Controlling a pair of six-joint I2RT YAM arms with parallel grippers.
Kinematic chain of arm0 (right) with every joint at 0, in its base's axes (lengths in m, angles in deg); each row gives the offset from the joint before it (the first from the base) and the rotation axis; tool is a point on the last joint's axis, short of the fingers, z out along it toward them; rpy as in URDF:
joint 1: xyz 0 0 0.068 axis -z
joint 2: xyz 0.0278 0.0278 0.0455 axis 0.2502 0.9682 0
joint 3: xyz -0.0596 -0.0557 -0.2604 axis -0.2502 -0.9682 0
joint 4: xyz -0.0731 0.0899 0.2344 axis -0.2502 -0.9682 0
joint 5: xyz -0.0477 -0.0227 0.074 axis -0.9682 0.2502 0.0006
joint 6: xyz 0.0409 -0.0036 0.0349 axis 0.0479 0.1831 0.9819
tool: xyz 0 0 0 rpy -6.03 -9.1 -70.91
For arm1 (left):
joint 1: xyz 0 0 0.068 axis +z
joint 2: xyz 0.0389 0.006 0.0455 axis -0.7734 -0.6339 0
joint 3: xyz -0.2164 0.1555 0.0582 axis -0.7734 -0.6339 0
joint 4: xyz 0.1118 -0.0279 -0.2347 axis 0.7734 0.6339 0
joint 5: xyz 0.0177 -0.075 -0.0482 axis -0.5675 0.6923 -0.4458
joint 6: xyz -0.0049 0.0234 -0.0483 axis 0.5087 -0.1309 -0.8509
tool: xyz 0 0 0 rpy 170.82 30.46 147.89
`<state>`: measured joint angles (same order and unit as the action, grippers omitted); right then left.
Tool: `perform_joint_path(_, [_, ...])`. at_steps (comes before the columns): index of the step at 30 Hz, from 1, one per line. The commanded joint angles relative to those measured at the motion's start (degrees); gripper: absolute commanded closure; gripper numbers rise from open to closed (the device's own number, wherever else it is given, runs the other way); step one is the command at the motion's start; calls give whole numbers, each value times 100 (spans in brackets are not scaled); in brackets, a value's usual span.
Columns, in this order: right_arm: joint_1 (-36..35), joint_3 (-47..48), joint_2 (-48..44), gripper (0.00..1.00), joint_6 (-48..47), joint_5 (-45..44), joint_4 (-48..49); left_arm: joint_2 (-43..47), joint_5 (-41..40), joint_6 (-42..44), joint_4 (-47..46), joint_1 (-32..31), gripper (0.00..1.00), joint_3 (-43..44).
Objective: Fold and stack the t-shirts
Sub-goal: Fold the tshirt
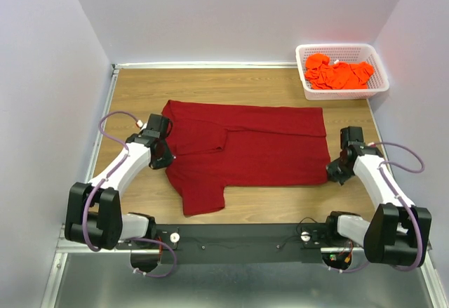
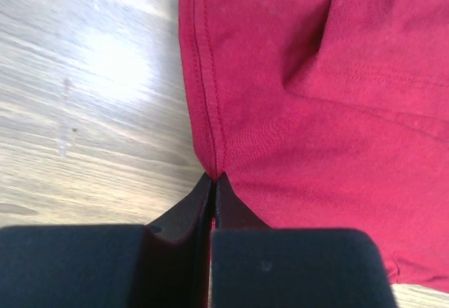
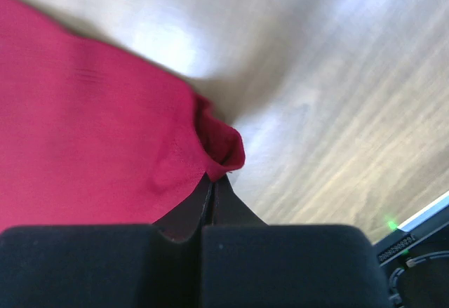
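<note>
A large maroon t-shirt [image 1: 245, 146] lies spread on the wooden table, its far strip folded over and one sleeve pointing toward the near edge. My left gripper [image 1: 165, 157] is shut on the shirt's left edge; the left wrist view shows the hem [image 2: 210, 111] pinched between the closed fingers [image 2: 184, 213]. My right gripper [image 1: 332, 170] is shut on the shirt's near right corner; the right wrist view shows that corner [image 3: 221, 146] curled up at the closed fingertips. Several bright orange t-shirts [image 1: 339, 74] lie crumpled in the basket.
A white plastic mesh basket [image 1: 379, 66] stands at the far right corner of the table. Bare wood [image 1: 140, 90] surrounds the shirt. Walls close in the left, back and right sides. A black rail [image 1: 238, 236] runs along the near edge.
</note>
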<state>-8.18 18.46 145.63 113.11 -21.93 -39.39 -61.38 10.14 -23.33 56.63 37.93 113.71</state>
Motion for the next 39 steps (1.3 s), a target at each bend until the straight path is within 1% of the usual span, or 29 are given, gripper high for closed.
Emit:
perform_joint_path(1, [-7,634,241,99,-416,-207,-107,-49,135,292,164,192,93,290])
perform_joint_path(6, [-7,1381,742,99,-961,65,-99,-338,215,485,181,306,93,623])
perform_joint_path(10, [-7,1768,1059,99,-1190,-22,-90,-558,162,634,208,438,93,948])
perform_joint_path(16, [-7,2024,1594,99,-1507,118,129,-997,57,801,287,543,92,1485])
perform_joint_path(21, [-7,2252,1920,99,-1613,303,323,-1261,-49,846,252,596,92,1643])
perform_joint_path(29, [-7,2736,2439,99,-1841,312,437,-1666,-76,793,94,640,92,1846])
perform_joint_path(39, [-7,2753,2905,99,-1912,417,727,-2088,-84,679,-179,667,92,1811])
